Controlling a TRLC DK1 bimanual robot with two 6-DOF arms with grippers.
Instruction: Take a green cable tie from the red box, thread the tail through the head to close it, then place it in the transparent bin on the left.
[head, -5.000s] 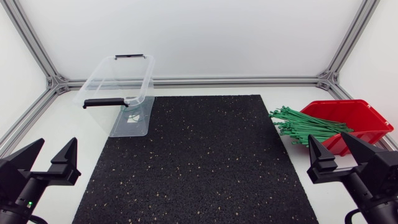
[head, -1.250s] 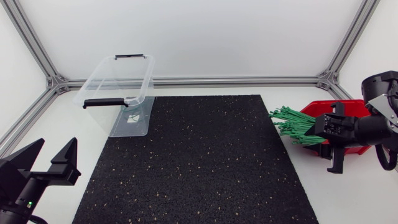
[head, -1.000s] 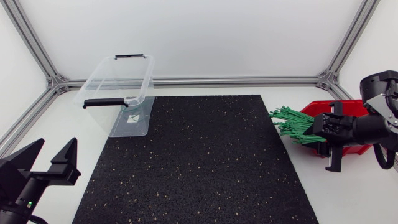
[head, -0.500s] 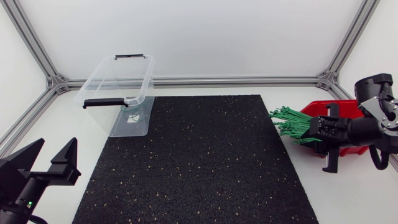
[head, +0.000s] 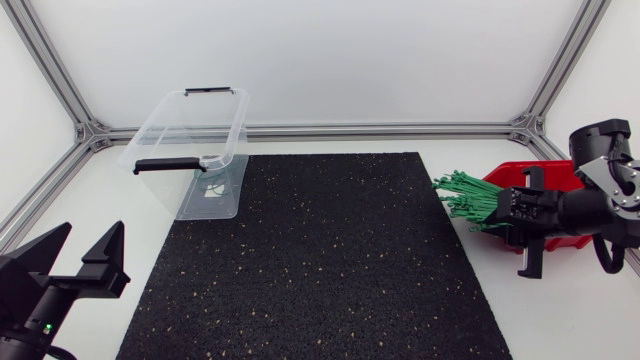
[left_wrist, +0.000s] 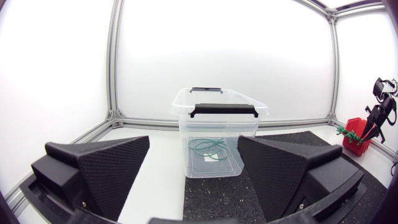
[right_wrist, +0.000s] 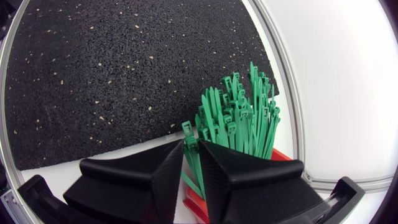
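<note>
Right gripper pinched nearly together on more than one green cable tie at bundle edge, over red box: best lift straight and slow, shedding neighbours.

Matte black wedge claw, possibly green light

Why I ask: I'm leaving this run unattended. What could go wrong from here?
1. The right claw sits nearly closed in the bundle of green cable ties, with what looks like more than one strip between its fingers. Lifting may bring out several instead of one.
2. The bundle overhangs the rim of the red box toward the black mat. A pull could drag neighbouring ties out onto it.
</note>
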